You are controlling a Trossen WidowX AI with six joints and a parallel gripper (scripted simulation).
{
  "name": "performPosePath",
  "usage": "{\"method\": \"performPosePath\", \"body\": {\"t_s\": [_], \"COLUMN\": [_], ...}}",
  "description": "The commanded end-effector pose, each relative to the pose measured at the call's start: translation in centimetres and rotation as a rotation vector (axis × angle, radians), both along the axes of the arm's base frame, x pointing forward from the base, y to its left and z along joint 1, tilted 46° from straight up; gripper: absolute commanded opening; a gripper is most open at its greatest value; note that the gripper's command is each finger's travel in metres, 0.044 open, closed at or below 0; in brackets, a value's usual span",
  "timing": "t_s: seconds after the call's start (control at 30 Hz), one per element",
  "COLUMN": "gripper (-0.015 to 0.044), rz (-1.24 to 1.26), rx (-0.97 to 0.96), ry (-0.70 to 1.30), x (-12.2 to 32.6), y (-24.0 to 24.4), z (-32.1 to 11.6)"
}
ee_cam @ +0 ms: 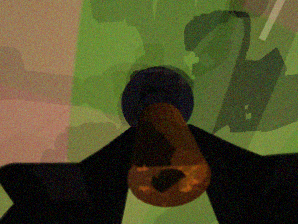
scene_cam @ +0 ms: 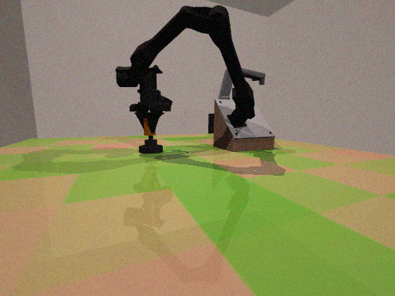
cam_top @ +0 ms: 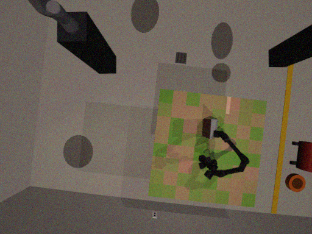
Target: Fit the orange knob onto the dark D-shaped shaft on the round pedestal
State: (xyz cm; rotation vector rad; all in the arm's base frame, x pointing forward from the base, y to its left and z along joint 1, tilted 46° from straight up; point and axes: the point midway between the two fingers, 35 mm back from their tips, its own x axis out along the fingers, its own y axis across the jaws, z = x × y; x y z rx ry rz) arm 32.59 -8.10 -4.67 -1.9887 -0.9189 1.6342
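Observation:
The orange knob (scene_cam: pixel 146 126) (ee_cam: pixel 187 137) is held upright between the fingers of my gripper (scene_cam: pixel 150 132) (ee_cam: pixel 161 130), which is shut on it. The round dark pedestal (scene_cam: pixel 150 149) (ee_cam: pixel 157 82) stands on the checkered surface directly below in the exterior view. A short piece of the dark shaft (scene_cam: pixel 150 137) shows between the knob's bottom and the pedestal, so the knob is not down on the pedestal. Whether the shaft's tip is inside the hole cannot be seen. The wrist view shows the knob's upper face with a dark recess; the knob hides the shaft there. The top view is too far to show the knob.
The arm's base sits on a sloped block (cam_top: pixel 206 128) (scene_cam: pixel 252 144) behind and right of the pedestal in the exterior view, with a grey bent post (scene_cam: pixel 225 85) behind it. A red object (cam_top: pixel 305 156) and an orange round container (cam_top: pixel 301 183) stand beyond the yellow floor stripe (cam_top: pixel 281 146).

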Motion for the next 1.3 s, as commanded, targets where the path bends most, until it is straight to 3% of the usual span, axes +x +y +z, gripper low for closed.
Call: {"method": "performPosePath", "body": {"t_s": [0.0, 0.4, 1.27], "gripper": [0.0000, 0.0000, 0.0000], "rz": [-0.005, -0.152, -0.152], "rx": [-0.001, 0.020, 0.020], "ry": [0.002, 0.150, 0.149], "x": [-0.13, -0.46, -0.14], "y": [-0.22, -0.52, 0.00], "z": [0.12, 0.30, -0.15]}}
